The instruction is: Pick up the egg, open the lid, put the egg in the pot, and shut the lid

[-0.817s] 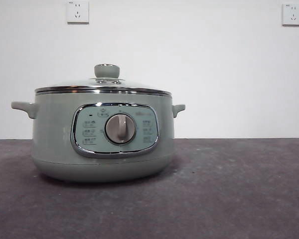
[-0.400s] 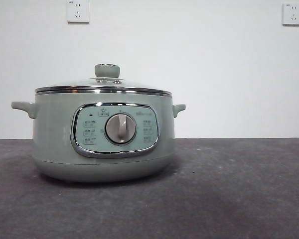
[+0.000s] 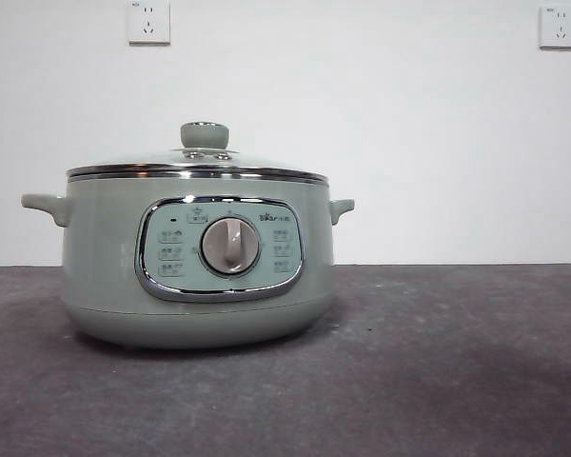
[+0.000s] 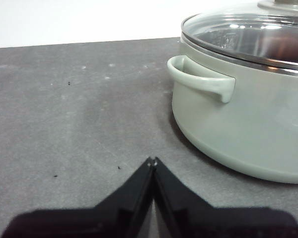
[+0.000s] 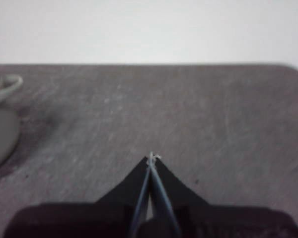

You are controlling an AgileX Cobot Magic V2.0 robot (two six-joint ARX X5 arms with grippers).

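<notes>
The pale sage-green pot (image 3: 105, 267) stands on the grey table left of centre, its panel and grey dial (image 3: 230, 246) facing the front view. The glass lid (image 3: 195, 168) with its green knob (image 3: 205, 135) sits closed on it. In the left wrist view the pot (image 4: 238, 124) is close, and a reddish-brown egg (image 4: 284, 48) shows blurred through the lid (image 4: 238, 29), inside the pot. My left gripper (image 4: 152, 161) is shut and empty, low over the table beside the pot's handle (image 4: 201, 82). My right gripper (image 5: 152, 157) is shut and empty, away from the pot (image 5: 0, 129).
The grey table (image 3: 457, 362) stretches right of the pot and in front of it. A white wall with two sockets (image 3: 148, 21) (image 3: 559, 27) stands behind. Neither arm shows in the front view.
</notes>
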